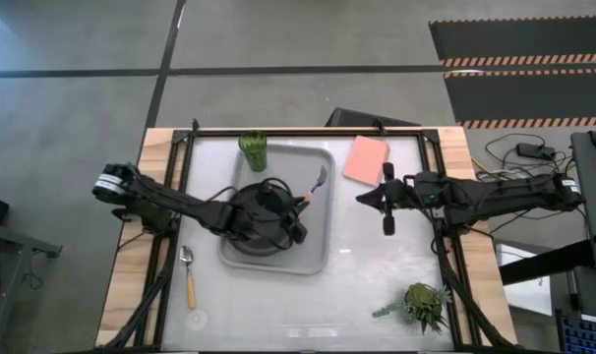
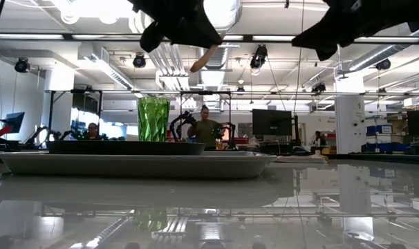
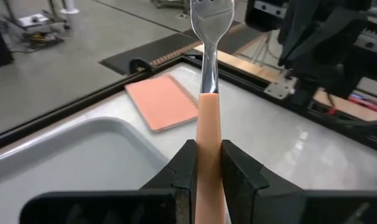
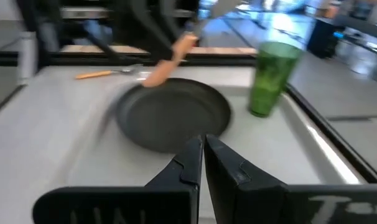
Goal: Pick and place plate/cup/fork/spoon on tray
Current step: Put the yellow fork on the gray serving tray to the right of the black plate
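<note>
Fork [image 3: 206, 93] with an orange handle and silver tines is clenched in the left claw [image 1: 300, 205], held up in the air above the grey tray [image 1: 318, 258], its tines reaching over the tray's side nearest the pink pad. Going left to right from the tray as landmark: the spoon [image 1: 188, 271] lies on the counter [image 1: 377, 285] just off the tray's left edge, handle pointing toward the front. On the tray itself sits the black plate [image 1: 241, 244], filling its front-left half, largely under the left arm, and the green cup [image 1: 253, 149] stands upright at the tray's far left corner, just inside the rim. Right of the tray, near its far corner, lies the salmon-pink pad [image 1: 366, 158]. Farther right of the tray the right claw [image 1: 387, 197] hovers over bare counter with its fingers pressed together, empty. Well off the tray's front right corner stands a small leafy plant [image 1: 423, 305].
</note>
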{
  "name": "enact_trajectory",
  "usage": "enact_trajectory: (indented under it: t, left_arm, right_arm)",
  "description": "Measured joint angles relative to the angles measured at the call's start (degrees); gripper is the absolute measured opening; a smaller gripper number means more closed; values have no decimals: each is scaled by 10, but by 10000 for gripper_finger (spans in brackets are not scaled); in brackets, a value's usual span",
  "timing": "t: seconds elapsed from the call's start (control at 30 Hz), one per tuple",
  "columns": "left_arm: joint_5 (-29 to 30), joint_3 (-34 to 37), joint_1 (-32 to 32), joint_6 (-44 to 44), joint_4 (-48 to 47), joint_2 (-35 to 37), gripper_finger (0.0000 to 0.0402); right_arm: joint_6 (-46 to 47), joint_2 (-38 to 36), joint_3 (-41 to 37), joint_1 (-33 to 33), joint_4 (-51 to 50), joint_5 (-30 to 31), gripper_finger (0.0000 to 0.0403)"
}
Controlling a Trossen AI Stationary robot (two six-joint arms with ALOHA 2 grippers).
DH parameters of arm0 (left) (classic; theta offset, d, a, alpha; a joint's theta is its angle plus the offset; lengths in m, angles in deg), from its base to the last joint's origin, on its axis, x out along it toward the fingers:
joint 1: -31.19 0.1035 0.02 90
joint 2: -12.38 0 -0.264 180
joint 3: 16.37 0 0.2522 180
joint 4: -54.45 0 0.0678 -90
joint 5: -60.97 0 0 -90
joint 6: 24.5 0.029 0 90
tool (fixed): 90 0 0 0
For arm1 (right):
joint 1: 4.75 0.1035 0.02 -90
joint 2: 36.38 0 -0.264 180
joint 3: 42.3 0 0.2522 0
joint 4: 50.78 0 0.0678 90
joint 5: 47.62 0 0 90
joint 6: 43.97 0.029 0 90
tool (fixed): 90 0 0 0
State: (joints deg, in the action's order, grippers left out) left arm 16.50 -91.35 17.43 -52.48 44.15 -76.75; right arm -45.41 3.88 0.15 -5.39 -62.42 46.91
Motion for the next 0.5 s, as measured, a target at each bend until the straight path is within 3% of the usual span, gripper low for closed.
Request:
enact_trajectory:
  t: [0.27, 0.5]
  left_arm:
    - [34, 1, 1, -2, 15, -40, 30]
    - [47, -9, 3, -1, 23, -81, 30]
  right_arm:
    - [21, 37, 0, -2, 6, 76, 9]
    - [36, 78, 0, -9, 53, 90, 33]
